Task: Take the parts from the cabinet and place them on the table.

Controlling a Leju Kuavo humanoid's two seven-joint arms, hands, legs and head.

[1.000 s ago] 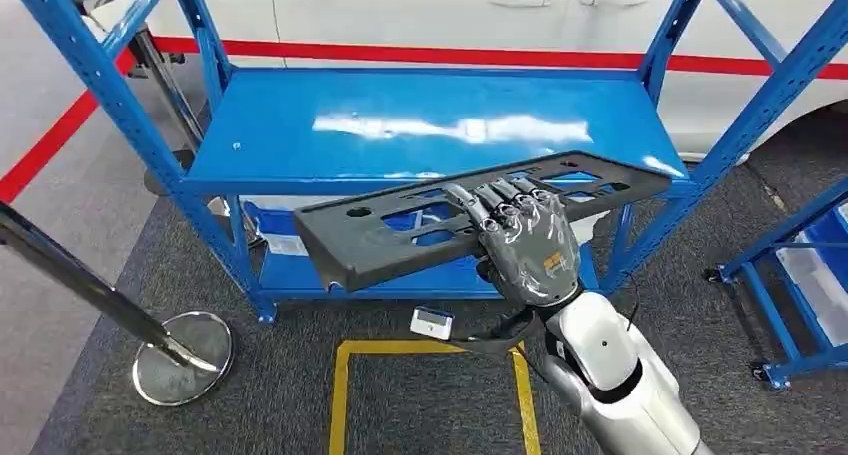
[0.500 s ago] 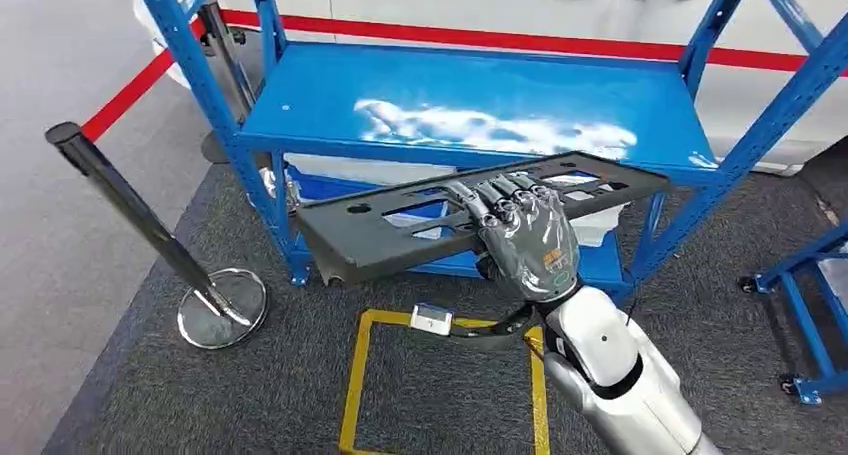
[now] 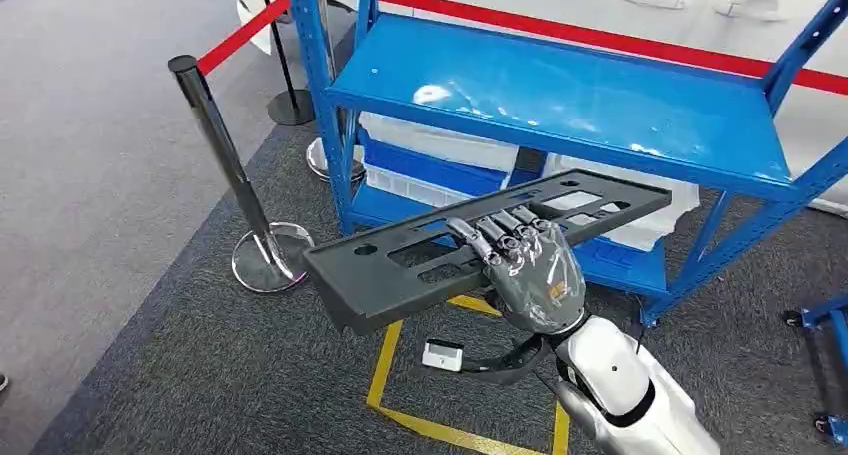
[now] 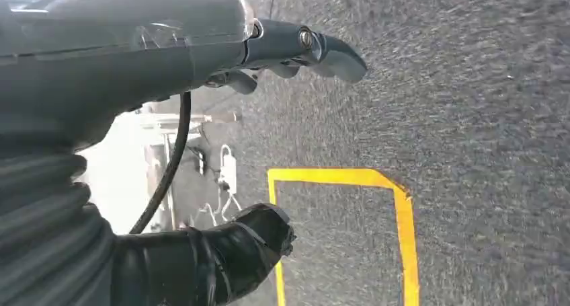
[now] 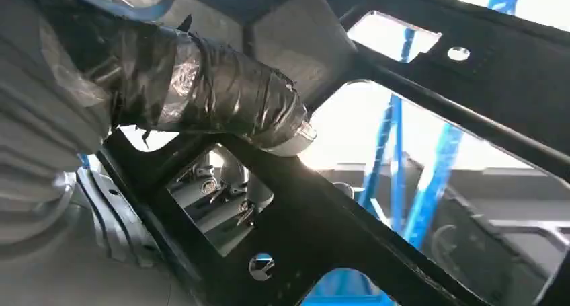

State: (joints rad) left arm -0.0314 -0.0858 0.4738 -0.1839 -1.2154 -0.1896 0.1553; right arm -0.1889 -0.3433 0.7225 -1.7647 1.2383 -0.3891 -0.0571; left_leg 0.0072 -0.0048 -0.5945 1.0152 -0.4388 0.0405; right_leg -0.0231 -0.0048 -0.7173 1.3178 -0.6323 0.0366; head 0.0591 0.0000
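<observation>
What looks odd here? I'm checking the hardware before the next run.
The right hand's thumb is wrapped in crinkled, shiny tape, a makeshift look. It presses the underside of the black panel that the hand holds, which hangs tilted. The left hand's thumb is wrapped in black tape too.

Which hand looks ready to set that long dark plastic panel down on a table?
The right hand: it already grips the long dark grey plastic panel, held clear of the blue metal rack. The left hand hangs over grey carpet, holding nothing.
</observation>
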